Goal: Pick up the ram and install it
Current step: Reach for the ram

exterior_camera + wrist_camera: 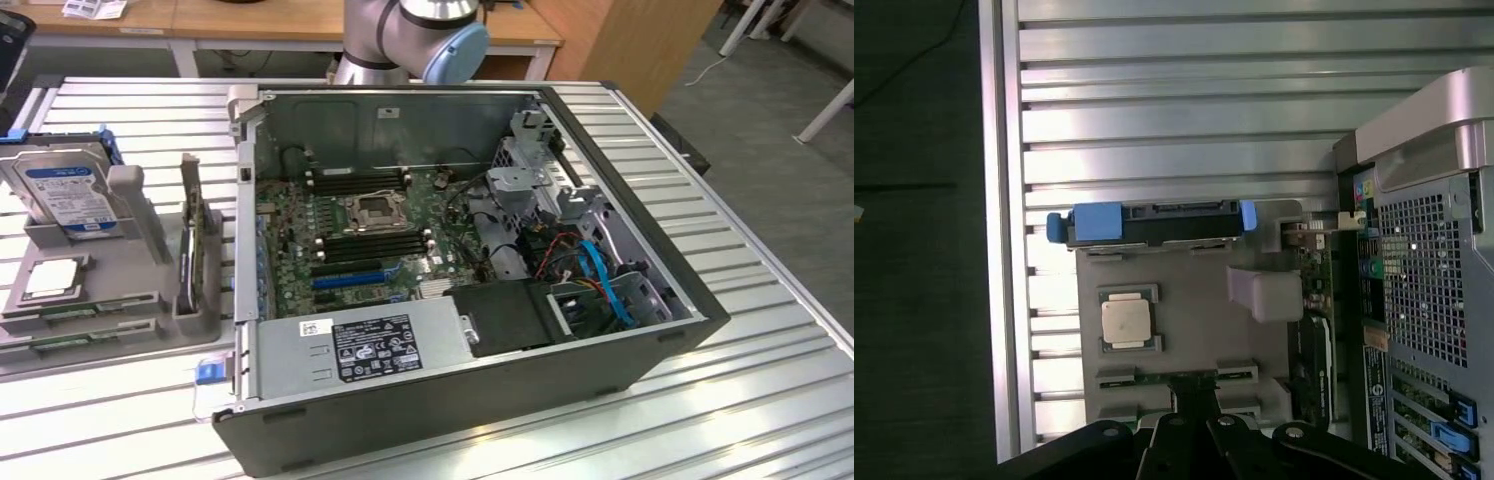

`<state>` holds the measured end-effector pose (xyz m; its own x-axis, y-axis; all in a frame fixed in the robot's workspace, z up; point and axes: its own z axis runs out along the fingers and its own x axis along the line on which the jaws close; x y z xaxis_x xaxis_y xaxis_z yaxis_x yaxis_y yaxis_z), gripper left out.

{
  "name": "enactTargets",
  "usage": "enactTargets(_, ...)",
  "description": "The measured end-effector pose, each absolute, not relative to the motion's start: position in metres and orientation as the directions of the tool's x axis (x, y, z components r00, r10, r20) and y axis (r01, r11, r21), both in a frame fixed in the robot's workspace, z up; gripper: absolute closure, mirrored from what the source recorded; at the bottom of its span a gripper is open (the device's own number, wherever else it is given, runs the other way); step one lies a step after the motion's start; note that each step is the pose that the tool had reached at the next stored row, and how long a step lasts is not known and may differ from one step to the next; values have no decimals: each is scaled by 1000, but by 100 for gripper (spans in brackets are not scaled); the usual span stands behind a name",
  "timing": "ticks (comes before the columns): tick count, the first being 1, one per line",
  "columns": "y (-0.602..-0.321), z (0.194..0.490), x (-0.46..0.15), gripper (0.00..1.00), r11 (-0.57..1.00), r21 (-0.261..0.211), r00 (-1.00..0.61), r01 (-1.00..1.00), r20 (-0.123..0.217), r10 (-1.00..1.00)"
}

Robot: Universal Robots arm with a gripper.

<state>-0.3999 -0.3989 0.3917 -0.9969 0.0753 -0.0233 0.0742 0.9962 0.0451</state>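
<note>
Ribbed metal desk [747, 300] carries everything you need. The computer case [400, 420] lies on its side with the panel off, so the motherboard [300, 215] and its long memory slots [374, 245] face upward, open to a reach from above. At the lower left of the exterior view a grey holder tray [134, 300] keeps each part in its own recess. The hard drive [60, 195] stands upright and the CPU chip [51, 278] sits flat. The ram [56, 311] stands on its long edge along the tray's near end with a twin stick [64, 342] just beside it, so each is pinned between end clips rather than loose.

Your arm [414, 40] shows at the top centre of the exterior view, behind the case. In the wrist view the hand [1194, 392] points down at the tray, its fingers pressed together and holding nothing. It hangs over the ram [1149, 377], apparently well above it, since the tray in the exterior view is uncovered.
</note>
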Motion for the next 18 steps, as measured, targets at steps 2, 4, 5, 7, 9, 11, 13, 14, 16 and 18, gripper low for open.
enactTargets(2, -400, 392, -400, 90, 996, 45, -997, 74, -23, 75)
enactTargets(4, -402, 392, -400, 90, 996, 45, -997, 74, -23, 75)
enactTargets(5, -403, 392, -400, 90, 996, 45, -997, 74, -23, 75)
enactTargets(7, -405, 392, -400, 90, 996, 45, -997, 74, -23, 75)
enactTargets(9, -406, 392, -400, 90, 996, 45, -997, 74, -23, 75)
enactTargets(11, -408, 392, -400, 90, 996, 45, -997, 74, -23, 75)
enactTargets(13, -410, 392, -400, 90, 996, 45, -997, 74, -23, 75)
enactTargets(14, -410, 392, -400, 90, 996, 45, -997, 74, -23, 75)
enactTargets(16, -412, 392, -400, 90, 996, 45, -997, 74, -23, 75)
enactTargets(18, -413, 392, -400, 90, 996, 45, -997, 74, -23, 75)
